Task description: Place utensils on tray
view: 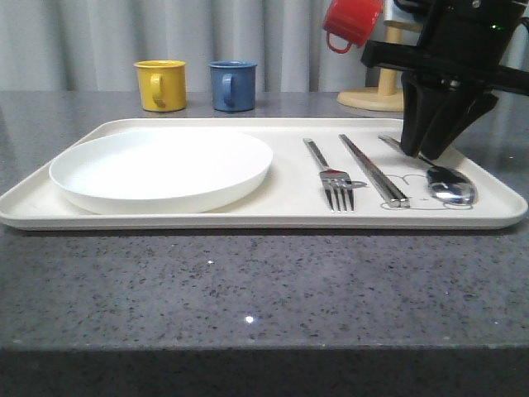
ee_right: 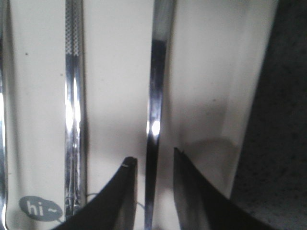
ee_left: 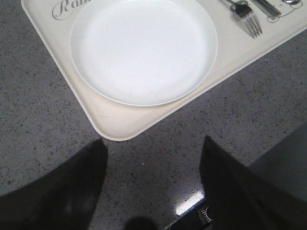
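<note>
Speckled grey countertop (view: 248,289) is carrying one cream tray (view: 281,217) bearing one white plate (view: 161,169), one fork (view: 333,178), one chopstick pair (view: 372,169), one spoon (view: 446,184); two mugs are standing behind, a third hanging from a wooden rack. My left pincer (ee_left: 153,187) is hovering wide open off the tray's corner. My right pincer (ee_right: 152,165) is straddling the spoon handle, narrowly parted.

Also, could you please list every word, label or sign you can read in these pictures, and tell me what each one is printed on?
"hi~" in a grey speech bubble, printed on the large cream rectangular tray, seen in the right wrist view beside the slim flat metal chopsticks.
"Ra..." in grey script, cut off at the picture's edge, printed on the same tray near the round shallow white plate, seen in the left wrist view.
A faint grey drawing under the chopsticks in the front view holds no readable text.
</note>
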